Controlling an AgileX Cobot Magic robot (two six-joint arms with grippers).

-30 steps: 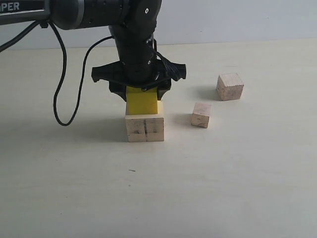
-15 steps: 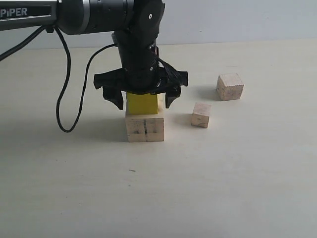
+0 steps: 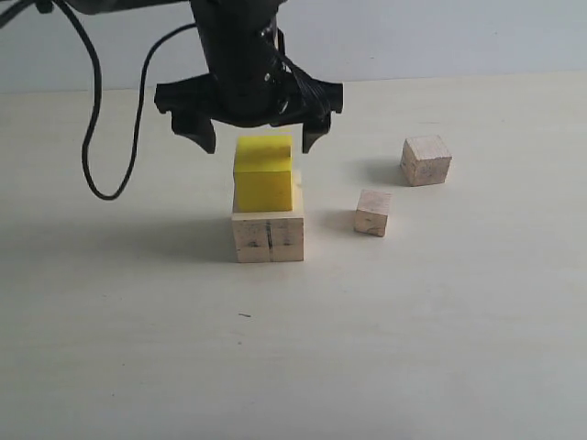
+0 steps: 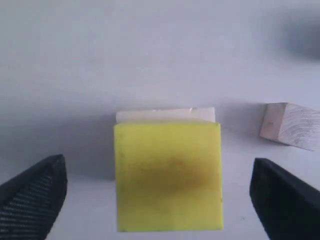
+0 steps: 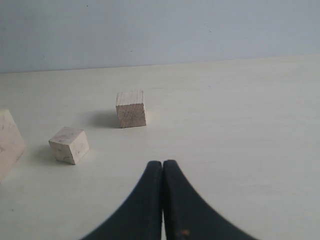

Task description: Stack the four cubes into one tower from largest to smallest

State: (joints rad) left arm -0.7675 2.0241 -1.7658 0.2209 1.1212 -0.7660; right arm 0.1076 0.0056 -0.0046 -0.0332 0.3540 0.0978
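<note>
The large wood cube with a dark crack line stands on the table, and the yellow cube rests on top of it. Just above them my left gripper hangs open, its fingers wide on either side of the yellow cube and clear of it. A strip of the large cube shows past the yellow one. The medium wood cube and the small wood cube sit apart to the right. My right gripper is shut and empty, out of the exterior view.
A black cable loops down from the left arm above the table left of the stack. The pale table stretches toward the front, with a blue-grey wall behind it.
My left gripper opened, let go of the yellow cube on the large cube, and rose straight up above it. The two loose cubes have not moved.
</note>
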